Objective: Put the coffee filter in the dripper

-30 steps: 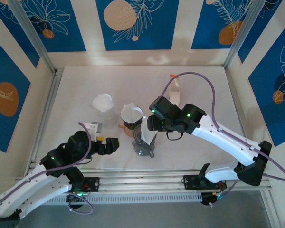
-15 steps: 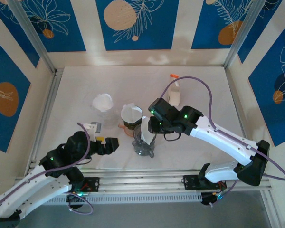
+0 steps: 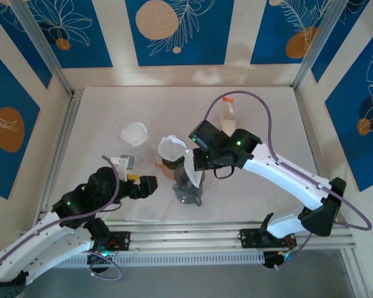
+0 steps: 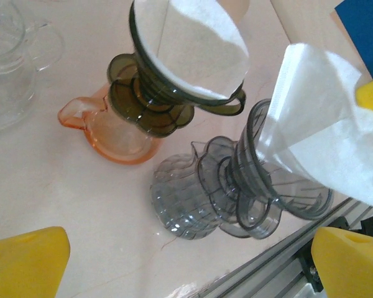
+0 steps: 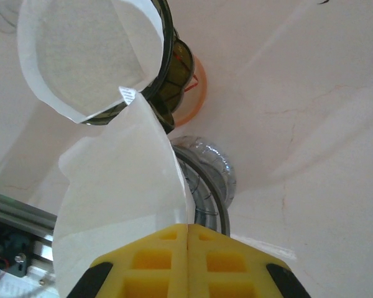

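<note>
Right gripper (image 5: pixel 188 228) pinched shut on the coffee filter (image 5: pixel 118 192)
Filter's lower end sits in the mouth of the grey dripper (image 4: pixel 298 194), the rest sticking out, right beside the brown dripper (image 4: pixel 148 94); left gripper (image 3: pixel 148 185) hangs wide open nearby.

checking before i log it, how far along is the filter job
Done: a white paper filter sits open in the dark brown plastic dripper. In hand: the right tool pinches a second, folded white filter, tip inside the smoky grey dripper. Left: seat it, release.
</note>
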Action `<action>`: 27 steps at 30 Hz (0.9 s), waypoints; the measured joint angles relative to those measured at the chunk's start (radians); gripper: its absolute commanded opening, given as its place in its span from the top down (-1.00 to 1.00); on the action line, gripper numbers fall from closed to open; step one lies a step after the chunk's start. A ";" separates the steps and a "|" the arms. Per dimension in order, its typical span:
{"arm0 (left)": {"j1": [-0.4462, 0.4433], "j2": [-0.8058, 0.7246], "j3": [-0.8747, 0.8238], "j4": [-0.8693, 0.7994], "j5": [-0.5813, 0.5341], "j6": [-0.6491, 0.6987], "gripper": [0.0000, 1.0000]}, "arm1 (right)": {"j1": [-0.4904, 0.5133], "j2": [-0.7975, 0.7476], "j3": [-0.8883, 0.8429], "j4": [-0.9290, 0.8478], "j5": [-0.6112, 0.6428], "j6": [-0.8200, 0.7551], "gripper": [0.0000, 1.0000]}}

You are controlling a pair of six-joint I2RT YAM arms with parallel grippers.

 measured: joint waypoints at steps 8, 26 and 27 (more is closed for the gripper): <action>0.000 0.090 0.012 0.080 0.034 0.003 -1.00 | 0.028 0.054 -0.013 -0.006 0.010 -0.027 1.00; 0.000 0.280 0.043 0.241 0.116 0.011 -0.74 | 0.116 0.132 0.004 -0.046 0.162 -0.068 1.00; 0.000 0.291 0.043 0.247 0.119 0.013 -0.73 | 0.116 0.132 0.004 -0.046 0.162 -0.068 1.00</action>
